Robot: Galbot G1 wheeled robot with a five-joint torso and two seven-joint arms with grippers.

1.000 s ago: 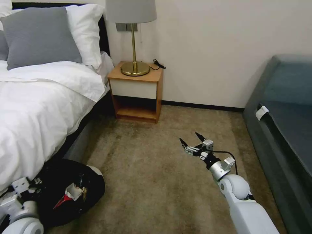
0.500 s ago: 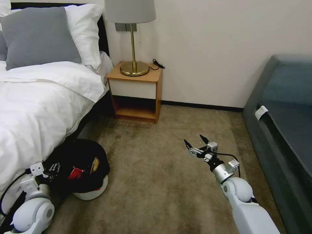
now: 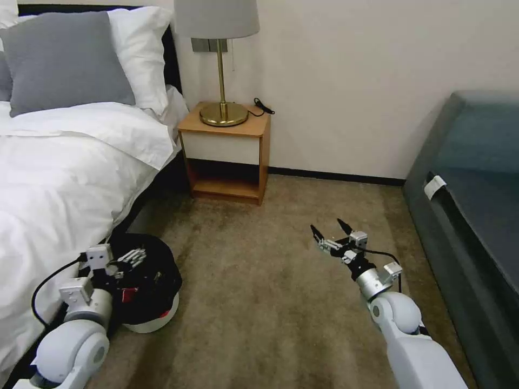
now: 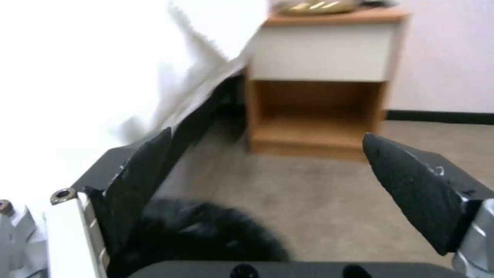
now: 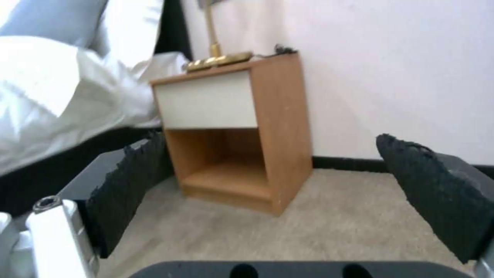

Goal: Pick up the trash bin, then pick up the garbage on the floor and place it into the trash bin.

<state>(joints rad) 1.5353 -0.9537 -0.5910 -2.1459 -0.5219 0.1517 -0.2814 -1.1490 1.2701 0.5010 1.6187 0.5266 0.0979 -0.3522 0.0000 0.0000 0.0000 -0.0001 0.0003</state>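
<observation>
Beige carpet floor [image 3: 259, 302] runs between a white-sheeted bed [image 3: 59, 178] on the robot's left and a dark grey sofa [image 3: 476, 216] on its right, with a wooden nightstand [image 3: 227, 154] carrying a brass lamp [image 3: 220, 65] against the far wall. Low at the bed's edge, the left gripper [image 3: 130, 258] hovers over the trash bin [image 3: 157, 281], its fingers spread apart and grasping nothing. That bin stands on the floor directly under and just ahead of this gripper, its black bag crinkled over a white base, with a red piece of garbage [image 3: 128, 294] visible inside. From the left wrist view, the black bag [image 4: 206, 235] lies below and between the two parted fingers [image 4: 411, 189]. Out over bare carpet, well apart from the bin, the right gripper [image 3: 331, 232] is held released and empty, pointing toward the nightstand [image 5: 231, 135].
</observation>
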